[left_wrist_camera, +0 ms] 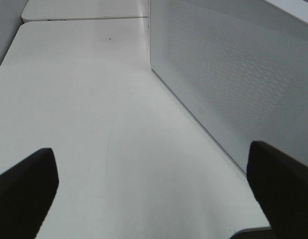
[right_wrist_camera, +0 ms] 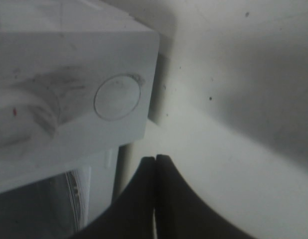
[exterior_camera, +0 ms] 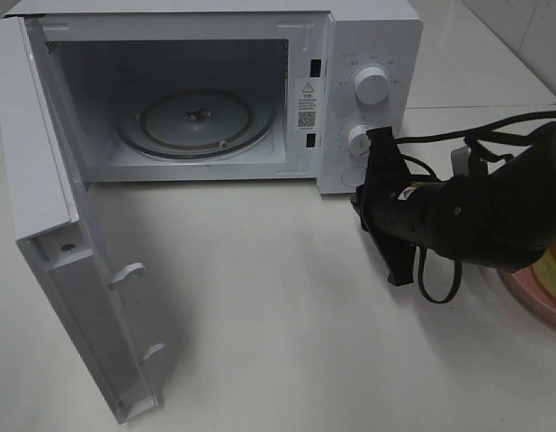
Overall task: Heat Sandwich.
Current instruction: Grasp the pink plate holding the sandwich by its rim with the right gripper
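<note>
Draw right fingers [right_wrist_camera: 139,199], pressed together, off microwave [exterior_camera: 368,54] panel; spread before reaching pink plate [exterior_camera: 530,301], lower right. Leave left fingers [left_wrist_camera: 24,184] splayed as now.

Microwave [exterior_camera: 372,40] is smooth white plastic, turntable [exterior_camera: 170,126] glass

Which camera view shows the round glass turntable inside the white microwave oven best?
The exterior high view: the round glass turntable lies in full sight inside the open white microwave oven. The right wrist view shows at most a blurred curved edge of it. The left wrist view shows none of it, only a white perforated panel.
</note>
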Motion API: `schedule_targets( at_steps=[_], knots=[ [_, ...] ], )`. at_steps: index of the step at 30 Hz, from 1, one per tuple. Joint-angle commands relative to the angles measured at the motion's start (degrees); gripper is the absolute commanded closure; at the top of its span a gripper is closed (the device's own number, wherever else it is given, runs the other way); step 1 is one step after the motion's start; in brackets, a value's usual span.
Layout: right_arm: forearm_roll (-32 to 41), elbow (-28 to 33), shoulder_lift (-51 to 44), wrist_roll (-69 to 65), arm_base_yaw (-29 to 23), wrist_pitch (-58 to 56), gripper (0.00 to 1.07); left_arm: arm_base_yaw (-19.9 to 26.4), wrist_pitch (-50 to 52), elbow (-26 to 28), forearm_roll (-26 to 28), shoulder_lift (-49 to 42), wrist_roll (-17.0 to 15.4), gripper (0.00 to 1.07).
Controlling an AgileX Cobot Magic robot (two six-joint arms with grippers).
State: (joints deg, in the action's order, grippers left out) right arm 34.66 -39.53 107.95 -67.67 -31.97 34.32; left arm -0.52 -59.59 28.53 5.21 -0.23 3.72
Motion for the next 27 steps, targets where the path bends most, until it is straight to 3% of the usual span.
schedule_targets(
  at_steps=[1, 10, 19, 20, 27],
  knots=[
    [-5.21, 0.17, -3.84, 6.65, 0.00, -8.08, 1.06, 0.11, 0.17, -0.17, -0.06, -1.49, 0.00, 0.09],
    [-9.11, 0.11, -9.22, 20.68, 0.00, -21.20, 1.03, 0.11, 0.17, -0.17, -0.06, -1.49, 0.00, 0.09],
    [-9.11, -3.61, -11.69, 48.99, 0.00, -40.91, 1.01, 0.11, 0.17, -0.17, -0.06, -1.49, 0.00, 0.09],
    [-9.11, -4.18, -12.09, 56.61, 0.00, -45.49, 1.01, 0.11, 0.17, -0.17, -0.06, -1.49, 0.00, 0.09],
    [-11.23, -5.04, -15.13, 73.28, 0.00, -54.60, 0.97, 0.11, 0.17, -0.17, -0.06, -1.49, 0.00, 0.09]
  ],
)
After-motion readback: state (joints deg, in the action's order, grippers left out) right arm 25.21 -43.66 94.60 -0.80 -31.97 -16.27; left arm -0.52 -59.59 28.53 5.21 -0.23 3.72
